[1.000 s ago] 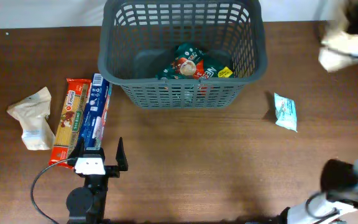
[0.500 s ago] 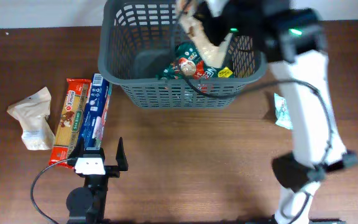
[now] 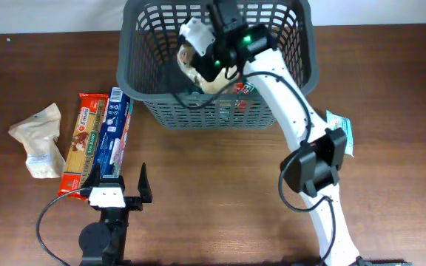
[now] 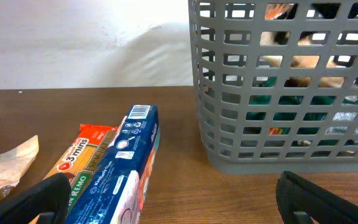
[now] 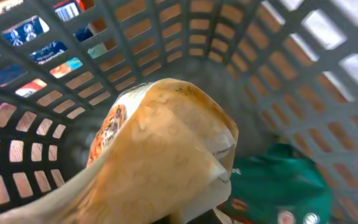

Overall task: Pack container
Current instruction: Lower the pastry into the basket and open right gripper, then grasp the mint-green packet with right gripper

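R: my right gripper (image 3: 210, 56) clamps tan paper packet (image 5: 160, 155) inside dark grey lattice plastic basket (image 3: 220, 114), clear of walls for release | L: left gripper (image 4: 174, 210) spread, idle

Spaghetti packet (image 3: 80, 144) lies left of the basket (image 3: 165, 111)

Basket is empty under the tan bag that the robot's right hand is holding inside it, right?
Not empty. A green packet lies in the basket, under the tan bag that the right hand is holding inside it. The right wrist view shows it best.
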Controlling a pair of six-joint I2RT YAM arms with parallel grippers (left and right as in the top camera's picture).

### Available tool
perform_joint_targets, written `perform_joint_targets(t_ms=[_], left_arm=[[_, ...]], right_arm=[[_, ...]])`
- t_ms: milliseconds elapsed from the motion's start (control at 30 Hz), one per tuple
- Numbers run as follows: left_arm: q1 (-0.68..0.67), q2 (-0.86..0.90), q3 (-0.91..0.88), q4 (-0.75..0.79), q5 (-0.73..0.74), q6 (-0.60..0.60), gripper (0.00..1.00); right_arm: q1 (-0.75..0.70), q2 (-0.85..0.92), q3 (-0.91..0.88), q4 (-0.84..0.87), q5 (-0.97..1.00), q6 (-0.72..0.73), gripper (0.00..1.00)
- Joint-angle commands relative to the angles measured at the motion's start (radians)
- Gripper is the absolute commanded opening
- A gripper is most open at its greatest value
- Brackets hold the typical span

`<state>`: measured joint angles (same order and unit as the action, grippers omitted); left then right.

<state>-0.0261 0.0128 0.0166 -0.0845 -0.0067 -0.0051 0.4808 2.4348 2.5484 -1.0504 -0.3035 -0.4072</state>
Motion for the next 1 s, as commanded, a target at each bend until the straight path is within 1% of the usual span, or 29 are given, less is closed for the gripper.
perform_joint_targets(t_ms=[0, 33, 100, 200, 300, 400, 533, 567, 633, 700, 800, 900, 967], left_arm=[[-0.004, -0.008, -0.008, 0.002, 0.011, -0.006, 0.99], [-0.004, -0.007, -0.008, 0.002, 0.011, -0.006, 0.99], [-0.004, -0.007, -0.008, 0.002, 0.011, -0.006, 0.99], [-0.004, -0.008, -0.008, 0.002, 0.011, -0.006, 0.99], [-0.004, -0.007, -0.008, 0.002, 0.011, -0.006, 0.99], [-0.004, -0.008, -0.008, 0.002, 0.011, -0.006, 0.99], [-0.004, -0.007, -0.008, 0.002, 0.011, -0.006, 0.99], [-0.004, -0.007, -0.008, 0.002, 0.011, -0.006, 0.99], [-0.004, -0.008, -0.008, 0.002, 0.011, -0.006, 0.99], [-0.004, -0.008, -0.008, 0.002, 0.011, -0.006, 0.99], [-0.004, -0.007, -0.008, 0.002, 0.011, -0.006, 0.99], [-0.004, -0.007, -0.008, 0.002, 0.011, -0.006, 0.99], [-0.004, -0.007, -0.008, 0.002, 0.011, -0.006, 0.99]], right_arm=[[0.005, 0.008, 0.019, 0.010, 0.040, 0.051, 0.52], [0.003, 0.007, 0.020, 0.007, 0.056, 0.059, 0.60], [-0.002, -0.013, 0.035, -0.011, 0.105, 0.101, 0.61], [-0.019, -0.073, 0.077, -0.057, 0.174, 0.136, 0.73], [-0.046, -0.156, 0.127, -0.123, 0.258, 0.137, 0.73], [-0.097, -0.261, 0.126, -0.158, 0.269, 0.140, 0.73], [-0.254, -0.417, 0.080, -0.158, 0.275, 0.189, 0.73], [-0.310, -0.454, 0.050, -0.149, 0.274, 0.189, 0.72], [-0.438, -0.526, -0.043, -0.111, 0.271, 0.235, 0.74], [-0.588, -0.595, -0.188, -0.055, 0.245, 0.275, 0.74], [-0.790, -0.664, -0.418, 0.006, 0.137, 0.328, 0.76], [-0.919, -0.668, -0.594, 0.000, 0.018, 0.395, 0.76], [-0.947, -0.660, -0.698, -0.003, -0.035, 0.397, 0.78]])
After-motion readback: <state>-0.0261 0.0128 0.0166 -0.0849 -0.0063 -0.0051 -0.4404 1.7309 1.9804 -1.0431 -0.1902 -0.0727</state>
